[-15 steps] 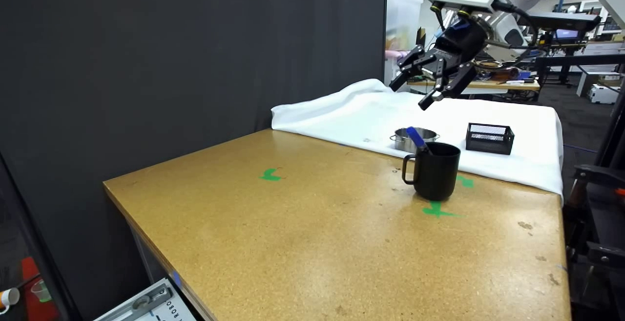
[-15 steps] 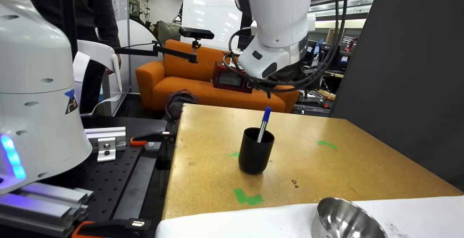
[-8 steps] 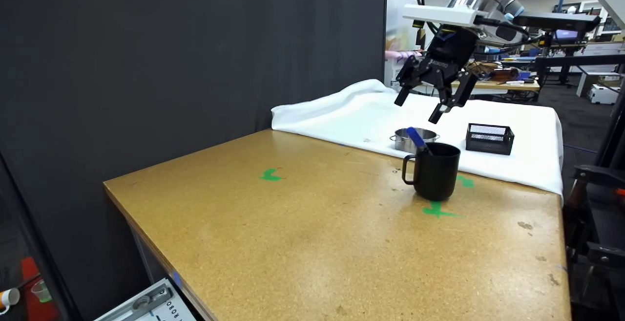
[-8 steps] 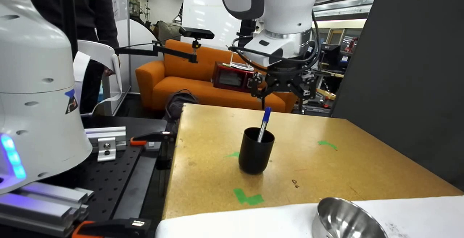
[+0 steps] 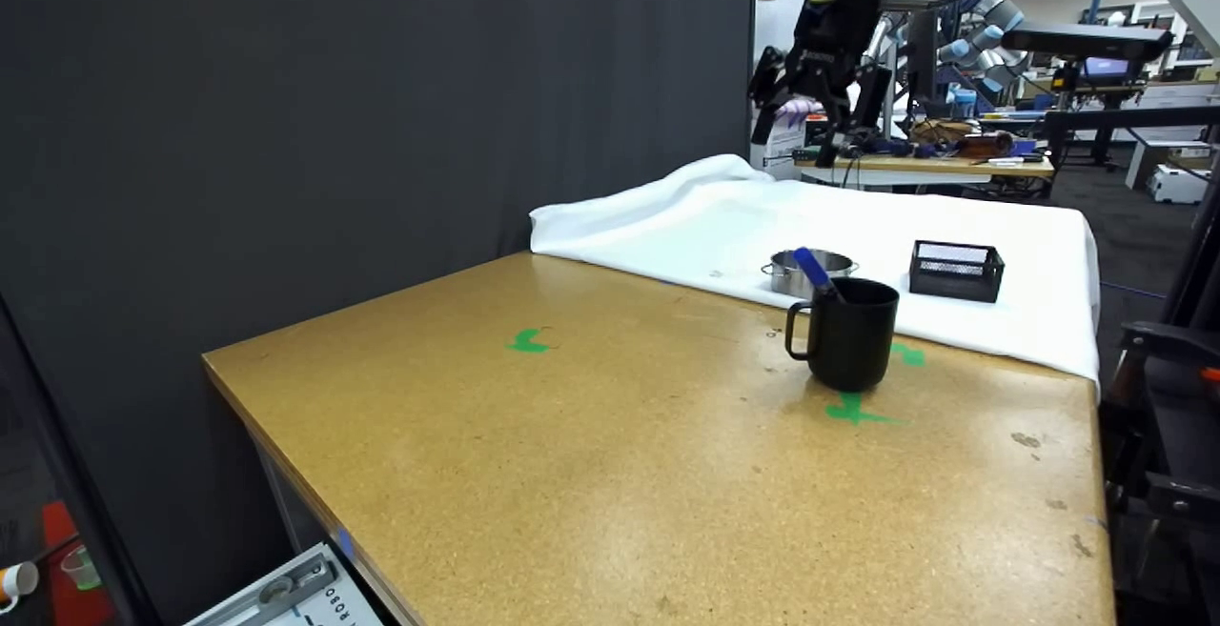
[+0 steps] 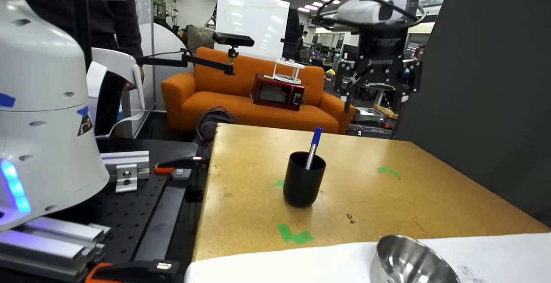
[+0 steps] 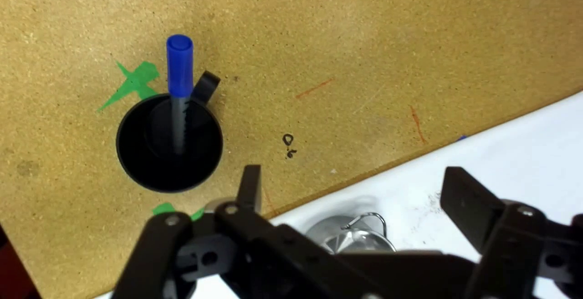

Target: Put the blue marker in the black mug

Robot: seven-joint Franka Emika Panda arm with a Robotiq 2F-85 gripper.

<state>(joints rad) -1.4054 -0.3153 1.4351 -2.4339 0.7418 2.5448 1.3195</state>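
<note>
The blue marker (image 5: 811, 267) stands tilted inside the black mug (image 5: 858, 345), its blue cap end sticking up above the rim. Both also show in an exterior view, the marker (image 6: 316, 137) leaning in the mug (image 6: 303, 186). In the wrist view the marker (image 7: 180, 72) leans against the mug's (image 7: 150, 171) rim near the handle, its lower end inside. The mug is upright on the table. My gripper (image 5: 794, 148) is open and empty, raised well above and away from the mug. It also shows in an exterior view (image 6: 374, 105) and in the wrist view (image 7: 351, 168).
A silver pot (image 5: 789, 278) with loop handles stands on the white cloth (image 5: 686, 216) close behind the mug. A black mesh basket (image 5: 953, 285) stands on the cloth beside it. A dark partition (image 5: 381, 131) borders the wooden table (image 5: 572, 464).
My gripper has risen and moved farther from the mug, toward the partition, and now points more steeply down. It stays open. The marker and mug have not moved.
</note>
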